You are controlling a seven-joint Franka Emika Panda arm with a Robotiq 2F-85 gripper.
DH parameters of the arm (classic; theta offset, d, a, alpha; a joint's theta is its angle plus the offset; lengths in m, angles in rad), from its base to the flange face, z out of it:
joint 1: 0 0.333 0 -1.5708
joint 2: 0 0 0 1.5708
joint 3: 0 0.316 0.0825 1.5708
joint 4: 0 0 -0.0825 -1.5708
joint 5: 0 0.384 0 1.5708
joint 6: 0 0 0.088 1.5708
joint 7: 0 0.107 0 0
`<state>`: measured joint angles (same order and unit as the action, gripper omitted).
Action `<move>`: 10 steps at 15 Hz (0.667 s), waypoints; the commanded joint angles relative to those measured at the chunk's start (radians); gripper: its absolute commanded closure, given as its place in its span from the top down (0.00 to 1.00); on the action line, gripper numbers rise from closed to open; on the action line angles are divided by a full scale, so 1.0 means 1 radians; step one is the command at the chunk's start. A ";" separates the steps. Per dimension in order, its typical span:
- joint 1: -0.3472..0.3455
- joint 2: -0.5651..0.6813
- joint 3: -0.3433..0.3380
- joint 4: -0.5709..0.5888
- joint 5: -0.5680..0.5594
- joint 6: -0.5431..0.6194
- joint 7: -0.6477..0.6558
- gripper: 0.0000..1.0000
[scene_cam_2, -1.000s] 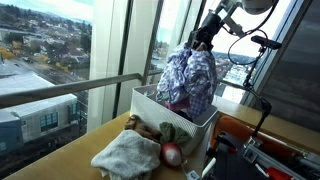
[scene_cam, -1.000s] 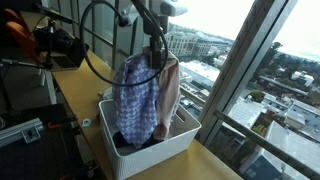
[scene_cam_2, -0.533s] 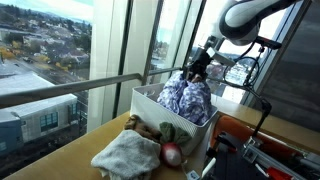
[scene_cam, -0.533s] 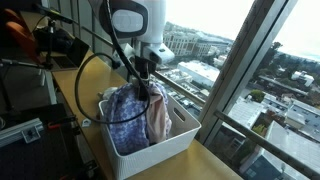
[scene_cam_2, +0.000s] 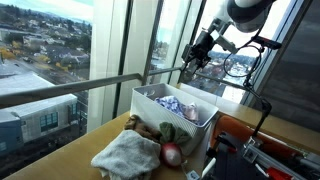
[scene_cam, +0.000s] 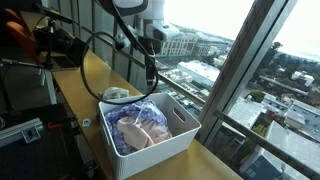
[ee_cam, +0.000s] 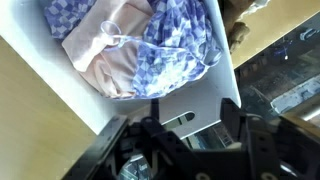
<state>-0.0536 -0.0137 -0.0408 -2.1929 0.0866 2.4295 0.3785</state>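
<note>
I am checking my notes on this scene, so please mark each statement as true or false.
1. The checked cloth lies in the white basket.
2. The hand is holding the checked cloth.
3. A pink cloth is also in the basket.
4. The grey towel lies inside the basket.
1. True. The blue-and-white checked cloth lies inside the white plastic basket.
2. False. The hand is above the basket with nothing in it, and its fingers are apart from the cloth.
3. True. A pale pink cloth lies in the basket, touching the checked cloth.
4. False. The crumpled grey towel lies on the wooden table, outside the basket.
</note>
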 commanded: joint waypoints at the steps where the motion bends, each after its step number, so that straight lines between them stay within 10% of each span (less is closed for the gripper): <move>1: 0.045 -0.078 0.043 0.005 0.003 -0.001 0.024 0.95; 10: 0.207 0.130 0.207 0.036 -0.177 0.171 0.186 1.00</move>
<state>0.1169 0.0156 0.1473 -2.1915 0.0029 2.5397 0.5028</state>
